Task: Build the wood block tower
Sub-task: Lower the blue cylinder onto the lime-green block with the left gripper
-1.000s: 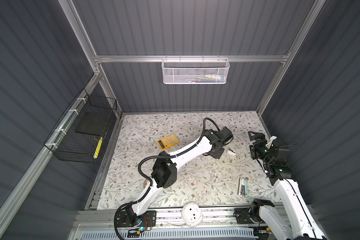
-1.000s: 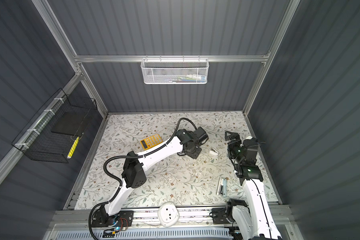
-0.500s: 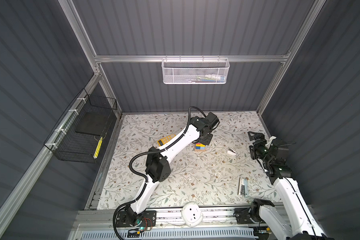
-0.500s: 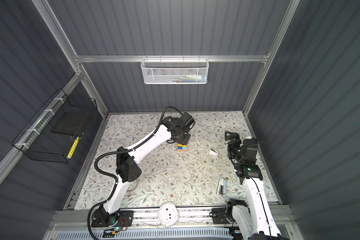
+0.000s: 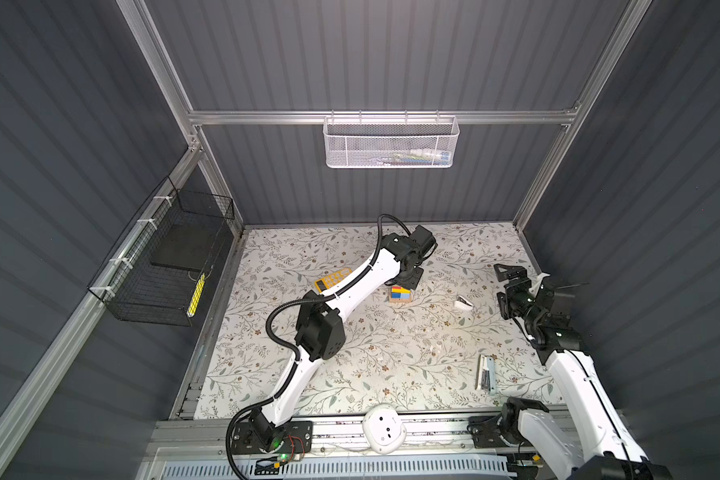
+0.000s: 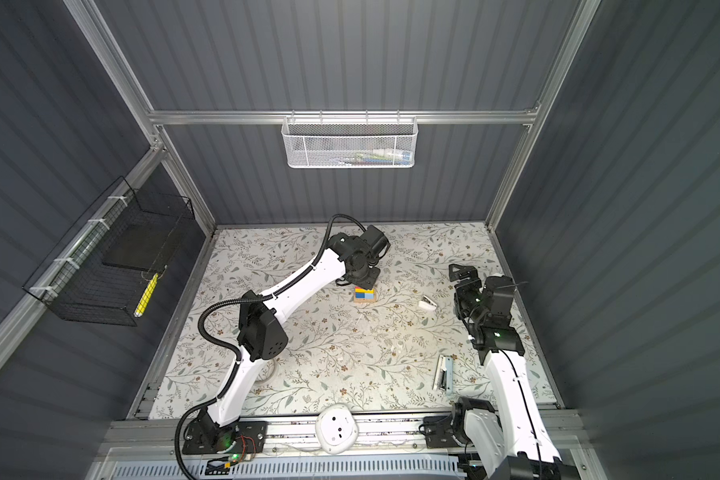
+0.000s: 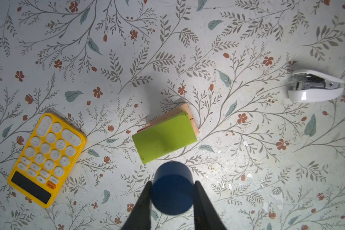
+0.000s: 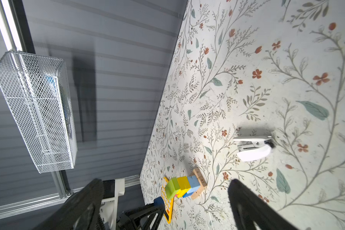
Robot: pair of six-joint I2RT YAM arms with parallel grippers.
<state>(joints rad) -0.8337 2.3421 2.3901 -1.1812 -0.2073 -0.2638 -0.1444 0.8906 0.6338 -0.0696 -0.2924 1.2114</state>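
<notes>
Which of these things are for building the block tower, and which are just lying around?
For the tower: the block stack, with the lime bar on top; the blue cylinder held in the left fingers.
Just lying about: the yellow calculator; the white stapler; the white mesh basket on the wall.

One desk (image 5: 350,353), flowered top.
One block stack (image 5: 400,294), mid-desk toward the back edge. It holds:
- two tan bars (image 8: 199,185) at the bottom
- one lime bar (image 7: 164,137) on top
- yellow, light-blue, blue and pink blocks between them, exact number unclear

One blue cylinder (image 7: 172,191), off the stack.
One calculator (image 7: 46,157), yellow.
One small white stapler (image 7: 316,85), toward the right edge.
One flat grey-white item (image 5: 486,372), near the front right corner, too small to name.
Two wall baskets: white mesh basket (image 5: 389,143), black wire basket (image 5: 163,266).
Two tools: left tool (image 7: 172,185), right tool (image 8: 164,180).
</notes>
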